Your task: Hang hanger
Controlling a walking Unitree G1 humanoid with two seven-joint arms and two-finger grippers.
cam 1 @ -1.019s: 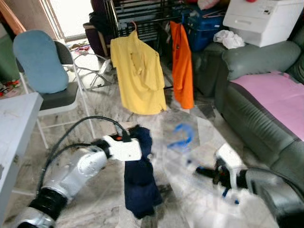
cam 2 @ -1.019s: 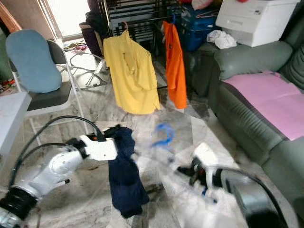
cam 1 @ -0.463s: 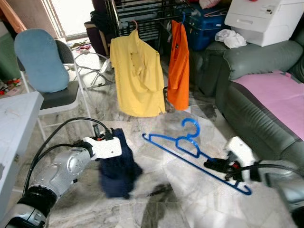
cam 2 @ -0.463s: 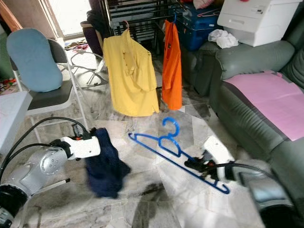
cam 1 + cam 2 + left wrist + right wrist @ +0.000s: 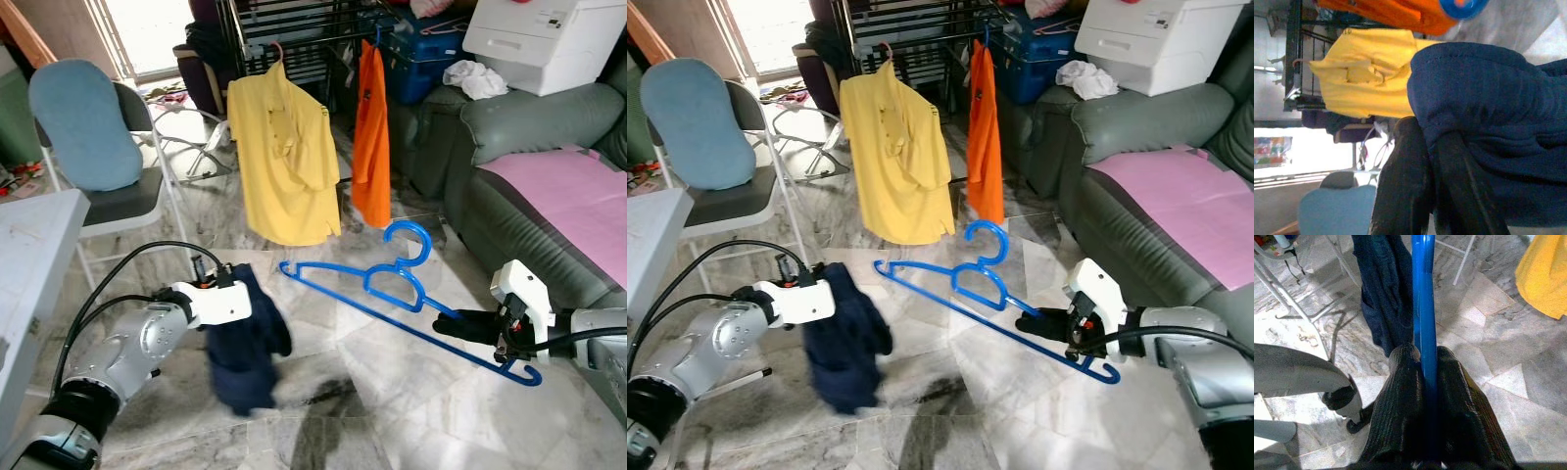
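A blue plastic hanger (image 5: 392, 289) hangs in the air above the marble floor, hook up, its long bar slanting down to the right. My right gripper (image 5: 460, 324) is shut on the hanger's upper sloping arm near its right end; in the right wrist view the black fingers (image 5: 1400, 401) clamp the blue arm (image 5: 1423, 308). My left gripper (image 5: 240, 294) is shut on a dark navy garment (image 5: 245, 343), which dangles from it over the floor; the left wrist view has the navy cloth (image 5: 1498, 122) pinched between its fingers (image 5: 1410, 186).
A yellow shirt (image 5: 284, 157) and an orange shirt (image 5: 372, 127) hang on a black rack (image 5: 294, 29) ahead. A folding chair with a blue cushion (image 5: 83, 127) stands at left, a grey table edge (image 5: 29, 255) near left, a green sofa (image 5: 549, 196) at right.
The right gripper has lifted the hanger and swung it upward and toward the rack. The navy garment swings under the left gripper, which has moved to the left and slightly down.
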